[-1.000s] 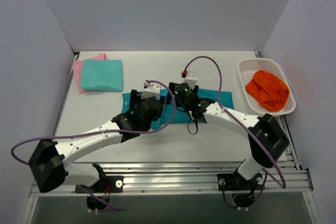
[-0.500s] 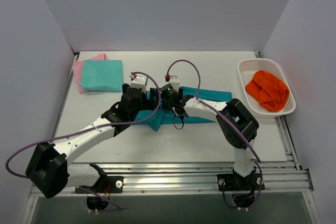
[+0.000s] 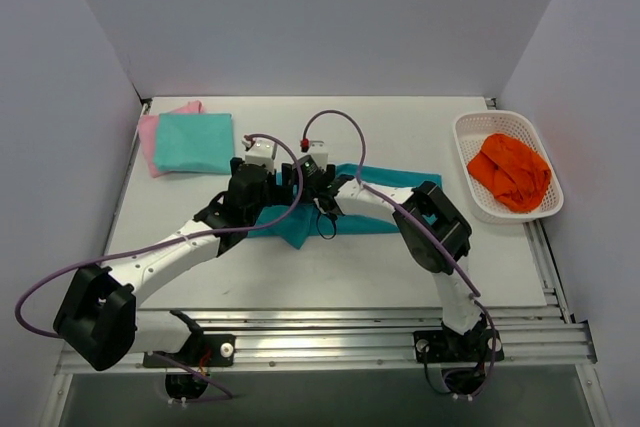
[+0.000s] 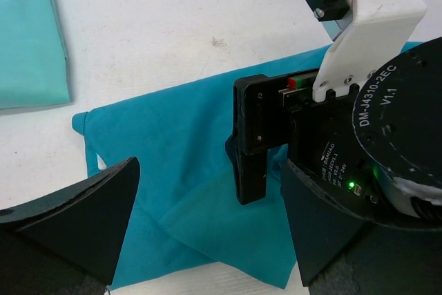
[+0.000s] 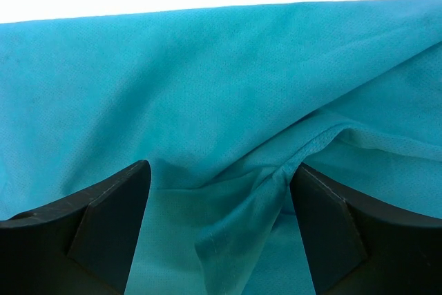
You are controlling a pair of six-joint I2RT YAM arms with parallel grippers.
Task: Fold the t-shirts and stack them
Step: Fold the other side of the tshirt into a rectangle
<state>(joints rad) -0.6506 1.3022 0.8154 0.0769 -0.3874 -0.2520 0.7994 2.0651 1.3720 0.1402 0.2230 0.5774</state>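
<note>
Though rumpled, teal tee (image 5: pixel 207 81) just under R claw (image 5: pixel 219 174)

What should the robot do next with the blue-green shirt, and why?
Probably lower the right gripper and close on the raised fold of the teal t-shirt. Its jaws are open and empty, and that fold already lies between its fingers.

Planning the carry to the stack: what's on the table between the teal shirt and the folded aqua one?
Nothing: only bare white table lies between the teal t-shirt and the folded aqua t-shirt, shown in the left wrist view.
</note>
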